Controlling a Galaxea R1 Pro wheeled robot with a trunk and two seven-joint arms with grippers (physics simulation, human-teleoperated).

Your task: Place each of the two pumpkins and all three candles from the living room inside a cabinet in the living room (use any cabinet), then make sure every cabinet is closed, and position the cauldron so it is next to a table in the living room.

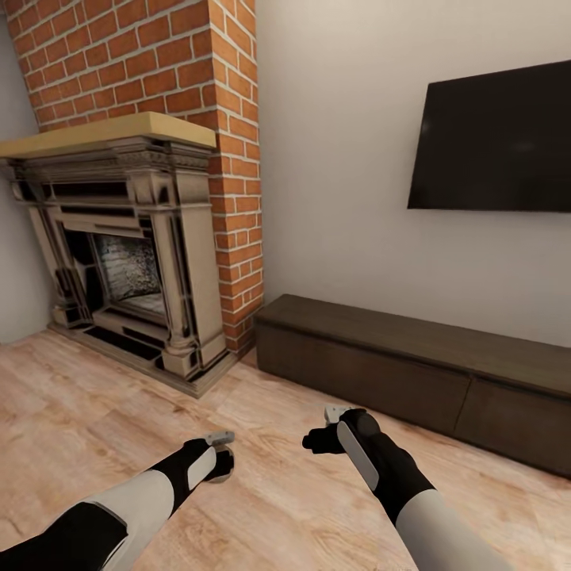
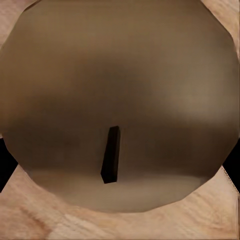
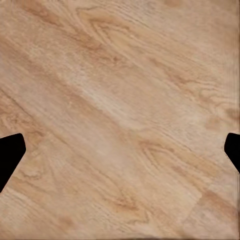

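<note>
A cream-beige candle (image 2: 120, 75) with a short dark wick (image 2: 111, 155) sits right under the left wrist camera, between the black fingertips (image 2: 4, 165). My left gripper (image 1: 221, 462) is shut on it, low over the wooden floor. To its right my right gripper (image 1: 319, 438) hangs open above bare floorboards (image 3: 120, 110), its fingertips (image 3: 10, 155) wide apart with nothing between them. The long, low dark-brown cabinet (image 1: 412, 373) stands against the wall ahead and to the right, with its drawer fronts shut. The pumpkins, the cauldron and the table are out of view.
A brick chimney with a beige carved fireplace (image 1: 127, 246) fills the left corner, its base jutting onto the floor. A black TV (image 1: 496, 139) hangs on the wall above the cabinet. Light wooden floor (image 1: 95, 412) lies between me and both.
</note>
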